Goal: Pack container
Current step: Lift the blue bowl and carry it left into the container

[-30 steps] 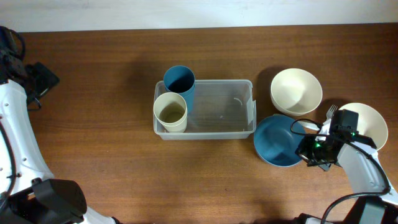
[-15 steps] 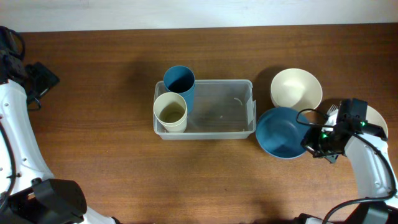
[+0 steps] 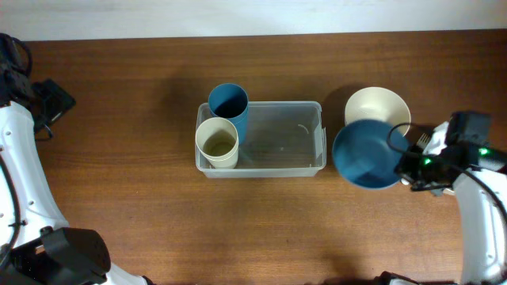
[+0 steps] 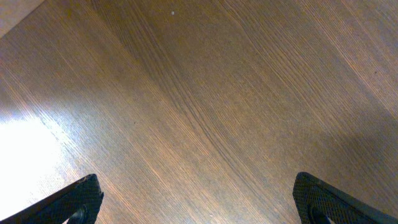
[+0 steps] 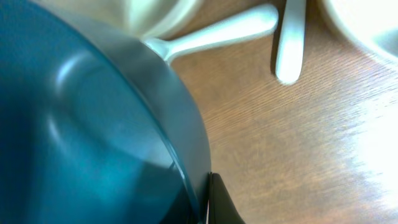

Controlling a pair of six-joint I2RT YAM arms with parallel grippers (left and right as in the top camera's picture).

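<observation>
Right now the clear container (image 3: 282, 104) sits near the middle of the wooden surface (image 3: 119, 182), its long sides running left to right. We see two cups standing upright in its left end: a blue cup (image 3: 228, 103) in the far corner and a cream cup (image 3: 216, 143) in the near corner, the two touching.

To the container's right, the right arm (image 3: 475, 207) has its jaws closed on the rim of a blue bowl (image 3: 364, 153). From overhead the bowl sits just beside the container's right wall, apart from it, and overlaps the near edge of a cream bowl (image 3: 378, 109). In the right wrist view we make out two white utensil handles (image 5: 219, 36) lying on the wood beyond the blue bowl.

The left arm (image 3: 17, 162) is well off at the left edge; its jaws stand wide open over bare wood, holding nothing.
</observation>
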